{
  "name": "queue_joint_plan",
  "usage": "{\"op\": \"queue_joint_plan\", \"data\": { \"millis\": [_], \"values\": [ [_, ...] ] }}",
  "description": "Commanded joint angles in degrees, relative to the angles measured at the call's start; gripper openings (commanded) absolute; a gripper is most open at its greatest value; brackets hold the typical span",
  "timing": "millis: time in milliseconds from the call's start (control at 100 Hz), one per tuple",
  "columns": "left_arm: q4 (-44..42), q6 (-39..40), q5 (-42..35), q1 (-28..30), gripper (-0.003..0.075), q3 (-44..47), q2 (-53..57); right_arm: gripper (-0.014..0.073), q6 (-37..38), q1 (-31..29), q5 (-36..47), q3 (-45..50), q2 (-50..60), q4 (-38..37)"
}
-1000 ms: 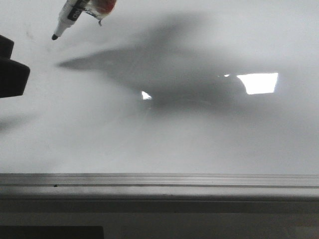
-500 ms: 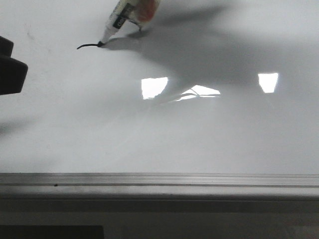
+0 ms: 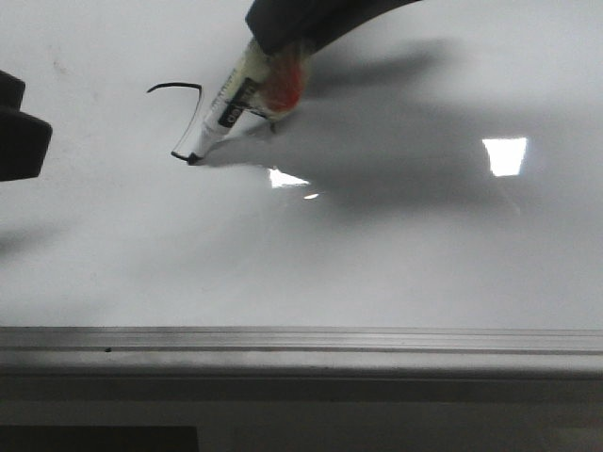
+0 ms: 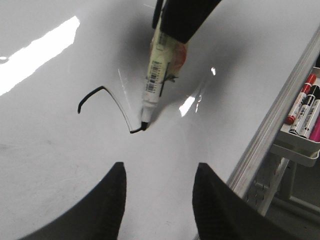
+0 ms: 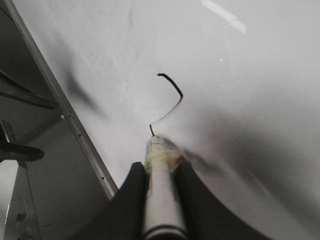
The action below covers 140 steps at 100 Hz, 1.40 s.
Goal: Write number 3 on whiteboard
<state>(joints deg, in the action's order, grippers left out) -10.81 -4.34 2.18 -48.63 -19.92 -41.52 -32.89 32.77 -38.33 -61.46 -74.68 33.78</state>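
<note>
The whiteboard (image 3: 377, 264) is glossy white-grey with a grey metal frame strip (image 3: 301, 341) along its near edge. My right gripper (image 3: 283, 38) is shut on a white marker (image 3: 226, 111) wrapped in tape, tip touching the board. A partial number 3 (image 3: 188, 108) shows: a flat top stroke and a slanted stroke down to the tip. It also shows in the left wrist view (image 4: 112, 102) and the right wrist view (image 5: 170, 95). My left gripper (image 4: 159, 172) is open and empty over the board, near the marker (image 4: 157, 75).
A tray (image 4: 302, 137) with several markers hangs beside the board's frame (image 4: 270, 130) in the left wrist view. Bright light reflections lie on the board (image 3: 504, 155). The left arm's dark body (image 3: 19, 132) sits at the front view's left edge.
The marker has moved right along the top stroke, then down and left, drawing the slanted stroke. The right gripper has come into the front view. The left arm has not moved.
</note>
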Motion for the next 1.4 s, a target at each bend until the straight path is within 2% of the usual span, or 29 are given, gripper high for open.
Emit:
{"op": "queue_joint_plan", "data": {
  "millis": [0, 280, 630, 830, 1020, 1090, 1190, 1250, 1280, 1320, 1350, 1390],
  "values": [
    [0.23, 0.58, -4.28, -0.27, 0.0279, -1.64, 0.25, -0.0064, 0.8, -0.51, 1.79, 0.67, 1.91, -3.43],
    [0.15, 0.58, -4.37, -0.27, 0.028, -1.64, 0.25, -0.0064, 0.8, 8.55, 13.36, 2.26, -3.12, -0.33],
    [0.15, 0.58, -4.37, -0.27, 0.0282, -1.64, -1.24, -0.0064, 0.8, 11.8, 11.05, 0.54, 1.34, 2.38],
    [-1.76, 0.58, -7.79, -0.27, 0.0284, -1.64, -4.55, -0.0064, 0.8, 15.4, 11.32, -1.49, 1.34, 2.38],
    [-1.76, 0.58, -9.0, -0.27, 0.0279, -1.64, -4.97, -0.0064, 0.8, 15.58, 8.99, -1.99, 1.34, 2.38],
    [-1.76, 0.58, -9.0, -0.27, 0.0209, -1.64, -4.97, -0.0064, 0.8, 15.58, 9.0, -1.99, 1.34, 2.38],
    [-1.76, 0.58, -9.0, -0.27, -0.0024, -1.64, -4.97, -0.0064, 0.8, 15.58, 9.0, -1.99, 1.34, 2.38],
    [-1.76, 0.58, -9.0, -0.27, -0.002, -1.64, -4.97, -0.0059, 0.8, 15.58, 9.0, -1.99, 1.34, 2.38],
    [-1.76, 0.7, -9.0, -0.27, -0.002, -1.64, -4.97, -0.0041, 0.8, 15.58, 8.86, -1.99, 1.34, 2.38],
    [-1.76, 0.71, -9.0, -0.27, -0.002, -1.64, -4.97, 0.0025, 0.8, 15.58, 8.71, -1.99, 1.34, 2.38],
    [-1.43, 0.91, -9.0, -0.27, -0.002, -1.64, -4.97, 0.0097, 0.8, 15.58, 8.71, -1.99, 1.34, 2.38],
    [-0.19, 1.1, -8.72, -0.27, -0.002, -1.64, -4.97, 0.0246, 0.8, 15.58, 9.23, -1.99, 1.34, 2.38]
  ]
}}
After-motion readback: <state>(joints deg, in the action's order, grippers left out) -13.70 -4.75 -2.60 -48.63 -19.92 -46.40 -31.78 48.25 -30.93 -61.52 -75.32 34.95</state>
